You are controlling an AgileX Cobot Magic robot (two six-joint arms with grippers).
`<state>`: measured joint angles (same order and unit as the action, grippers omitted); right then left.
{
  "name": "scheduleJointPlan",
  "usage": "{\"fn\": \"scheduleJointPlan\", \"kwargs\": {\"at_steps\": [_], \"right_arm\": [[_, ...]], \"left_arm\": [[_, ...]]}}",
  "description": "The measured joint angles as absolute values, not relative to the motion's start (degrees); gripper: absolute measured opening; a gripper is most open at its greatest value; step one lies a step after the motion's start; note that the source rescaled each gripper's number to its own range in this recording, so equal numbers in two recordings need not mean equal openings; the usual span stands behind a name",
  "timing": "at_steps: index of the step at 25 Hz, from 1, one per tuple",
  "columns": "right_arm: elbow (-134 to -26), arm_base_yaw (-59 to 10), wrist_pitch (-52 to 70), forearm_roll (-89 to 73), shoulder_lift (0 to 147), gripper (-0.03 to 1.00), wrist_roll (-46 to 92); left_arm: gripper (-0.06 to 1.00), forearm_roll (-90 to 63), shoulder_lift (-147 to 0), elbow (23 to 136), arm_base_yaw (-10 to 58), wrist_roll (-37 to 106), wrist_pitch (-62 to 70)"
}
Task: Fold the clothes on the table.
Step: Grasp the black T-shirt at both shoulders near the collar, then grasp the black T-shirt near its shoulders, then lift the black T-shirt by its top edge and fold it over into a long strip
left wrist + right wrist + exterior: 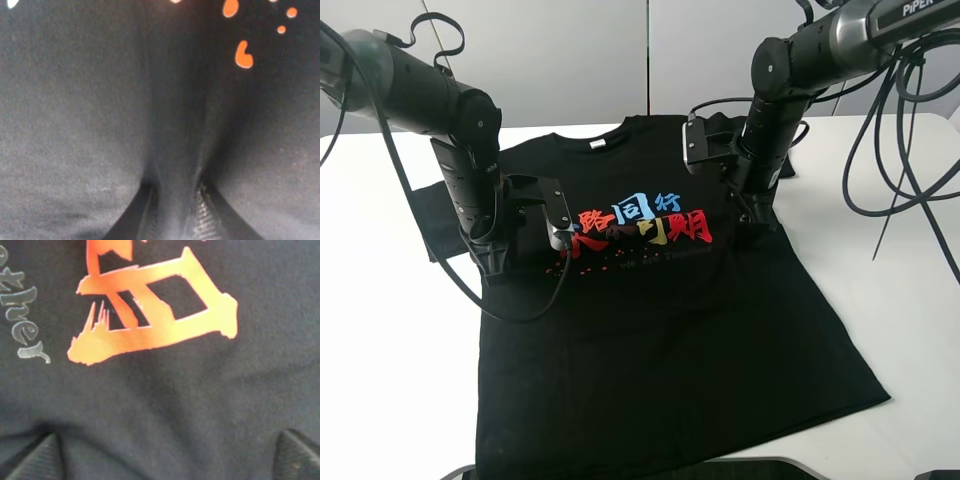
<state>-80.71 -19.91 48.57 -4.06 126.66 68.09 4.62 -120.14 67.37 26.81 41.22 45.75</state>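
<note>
Pinching the T-shirt point(660, 350) on the left, straddling it on the right.

From my station I see the shirt spread face up on the white table point(380, 360), collar at the far side. At the left of the chest, the left gripper point(175, 215) is down on the cloth with its jaws nearly together and a raised ridge of black fabric caught between the fingers point(204, 220), beside small orange dots of print. The printed characters point(640, 228) run across the middle. Right of them, the right gripper point(167, 462) sits low on the shirt, jaws spread wide and holding nothing. Loose cloth lies between its fingertips point(40, 457), close beside an orange-yellow character point(150, 325).
</note>
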Motion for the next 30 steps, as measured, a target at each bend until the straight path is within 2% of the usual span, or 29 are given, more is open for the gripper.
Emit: {"fn": "scheduleJointPlan", "kwargs": {"at_steps": [7, 10, 12, 15, 16, 25, 30], "right_arm": [[-80.7, -19.9, 50.4, -4.3, 126.7, 0.21, 68.3], [-80.7, -19.9, 52.0, -4.6, 126.7, 0.04, 68.4], [-80.7, -19.9, 53.4, -4.8, 126.7, 0.00, 68.4], [-80.7, -19.9, 55.3, -5.1, 126.8, 0.00, 68.5], [-80.7, -19.9, 55.7, -5.0, 126.8, 0.00, 68.5], [-80.7, -19.9, 57.2, -5.0, 126.8, 0.00, 67.3], [-80.7, -19.9, 57.7, -4.9, 125.1, 0.00, 65.8]], "left_arm": [[0.28, 4.6, -120.1, 67.4, 26.8, 41.2, 45.5], [0.28, 4.6, -120.1, 67.4, 26.8, 41.2, 45.4], [0.24, 4.6, -120.1, 67.4, 26.8, 41.2, 45.3], [0.05, 5.1, -120.1, 67.4, 26.8, 41.3, 45.2], [0.02, 5.2, -120.1, 67.4, 26.8, 41.2, 45.2], [0.01, 5.2, -119.7, 67.3, 26.8, 40.6, 44.7], [0.00, 7.8, -118.7, 67.0, 26.8, 39.1, 40.0]]}}
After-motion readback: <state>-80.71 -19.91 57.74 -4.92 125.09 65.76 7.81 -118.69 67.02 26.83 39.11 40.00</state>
